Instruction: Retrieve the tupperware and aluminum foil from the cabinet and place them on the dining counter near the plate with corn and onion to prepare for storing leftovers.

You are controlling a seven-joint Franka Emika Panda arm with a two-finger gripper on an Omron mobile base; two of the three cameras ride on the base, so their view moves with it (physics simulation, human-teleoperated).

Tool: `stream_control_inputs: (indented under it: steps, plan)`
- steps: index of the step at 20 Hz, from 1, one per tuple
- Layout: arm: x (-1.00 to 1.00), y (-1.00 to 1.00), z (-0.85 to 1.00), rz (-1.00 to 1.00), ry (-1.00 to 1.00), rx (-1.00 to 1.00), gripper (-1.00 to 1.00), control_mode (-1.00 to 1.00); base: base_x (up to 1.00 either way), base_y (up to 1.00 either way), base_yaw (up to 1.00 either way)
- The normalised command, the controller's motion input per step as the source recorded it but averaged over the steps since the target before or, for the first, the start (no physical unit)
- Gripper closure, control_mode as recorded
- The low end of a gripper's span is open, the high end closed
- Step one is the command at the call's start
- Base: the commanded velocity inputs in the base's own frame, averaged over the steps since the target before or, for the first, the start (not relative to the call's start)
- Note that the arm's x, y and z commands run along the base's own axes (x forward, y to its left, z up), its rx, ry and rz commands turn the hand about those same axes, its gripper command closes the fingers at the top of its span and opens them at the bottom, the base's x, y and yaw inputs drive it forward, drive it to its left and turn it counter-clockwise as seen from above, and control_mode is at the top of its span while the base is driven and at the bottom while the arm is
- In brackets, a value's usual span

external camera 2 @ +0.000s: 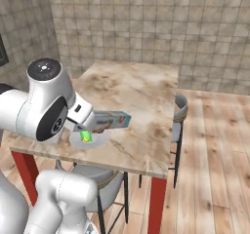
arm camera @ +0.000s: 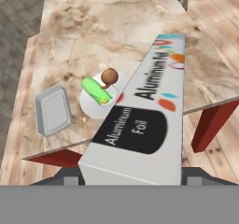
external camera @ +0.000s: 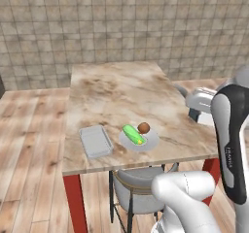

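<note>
Aluminum foil box (arm camera: 140, 120) is nearest, held in the closed gripper (external camera 2: 84, 122) at its near end, to the right of the plate (external camera: 151, 141) with corn (external camera: 133, 134) and onion (external camera: 143, 127). It is probably light, stiff cardboard, long, so it may tilt. Tupperware (external camera: 96, 141) lies on the dining counter (external camera: 116, 89) beside the plate.

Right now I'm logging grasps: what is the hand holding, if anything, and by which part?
The hand holds the aluminum foil box by one end; the rest juts out over the dining counter.
</note>
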Motion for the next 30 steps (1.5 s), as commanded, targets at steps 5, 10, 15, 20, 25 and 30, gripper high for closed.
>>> stream_control_inputs:
  steps: [5, 10, 15, 20, 25, 30]
  plan:
    - [0.29, 0.00, -0.15, 0.00, -0.07, -0.04, 1.00, -1.00, 0.00, 0.00, 0.00]
    - [0.33, 0.00, -0.34, 0.00, -0.02, -0.02, 1.00, -1.00, 0.00, 0.00, 0.00]
    - [0.44, -0.09, -0.53, 0.05, 0.00, 0.00, 1.00, -1.00, 0.00, 0.00, 0.00]
    - [0.46, -0.20, -0.64, 0.23, 0.08, 0.00, 1.00, -1.00, 0.00, 0.00, 0.00]
    - [0.47, -0.21, -0.64, 0.26, 0.08, 0.00, 1.00, -1.00, 0.00, 0.00, 0.00]
    - [0.47, -0.10, -0.53, 0.25, 0.02, 0.00, 1.00, -1.00, 0.00, 0.00, 0.00]
